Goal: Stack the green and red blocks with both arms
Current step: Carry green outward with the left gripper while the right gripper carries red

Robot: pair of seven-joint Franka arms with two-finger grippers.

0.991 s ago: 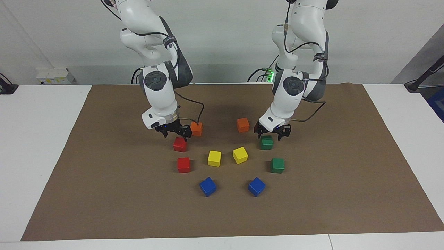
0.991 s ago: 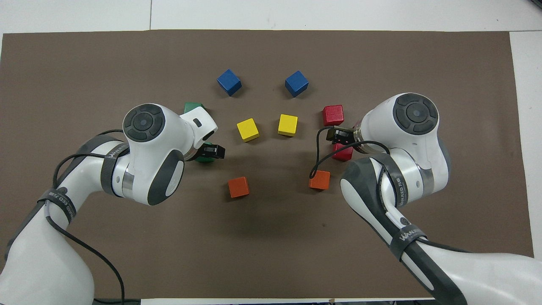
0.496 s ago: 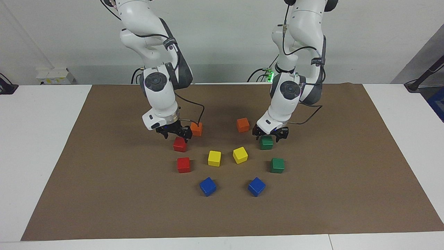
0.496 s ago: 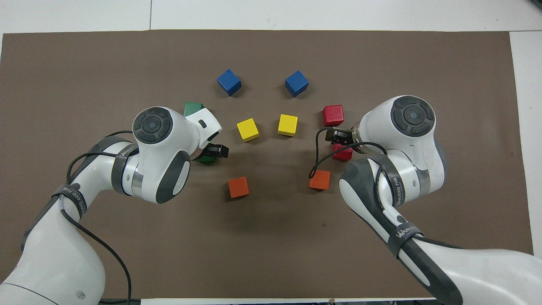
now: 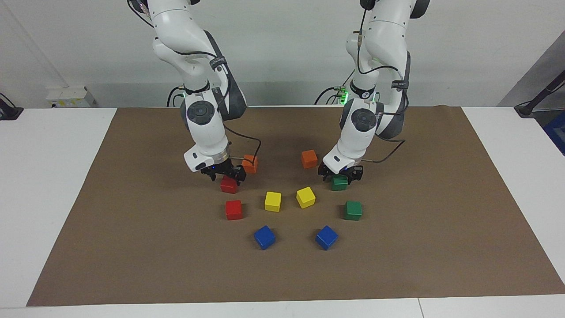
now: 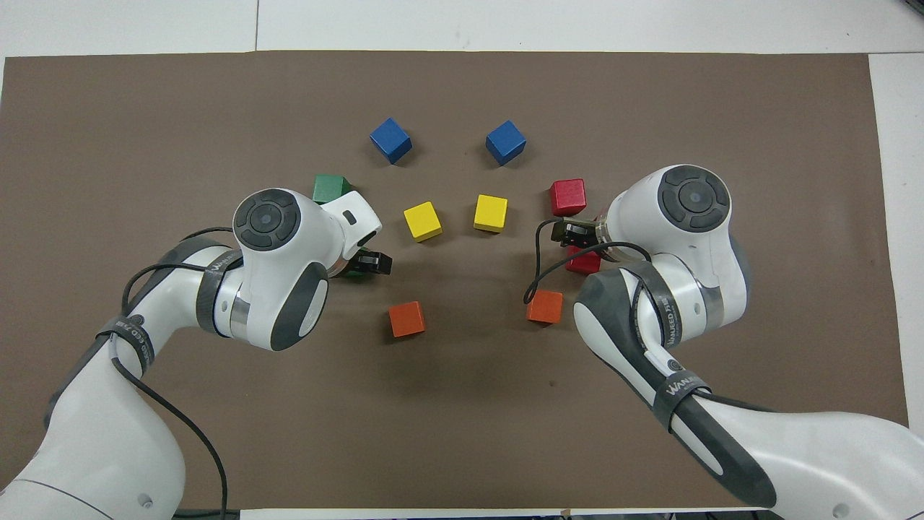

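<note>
Left gripper [image 5: 340,176] sits low over the nearer-robot green block [image 5: 339,182], fingers astride it, grip uncertain. Right gripper [image 5: 224,173] (jaws wide) straddles the nearer-robot red block [image 5: 229,184]. Second green block [image 5: 352,210] and second red block [image 5: 233,210] lie farther from robots on brown mat [image 5: 132,247], w/ yellow blocks [image 5: 273,201] between.

- Your facing camera sits high across the table [image 5: 57,176], looking at both arms from a distance.
- Your overhead camera looks steeply down from the robots' end, closer in.
- Both share the brown mat [image 5: 419,247] [image 6: 144,108], turned half around.
</note>
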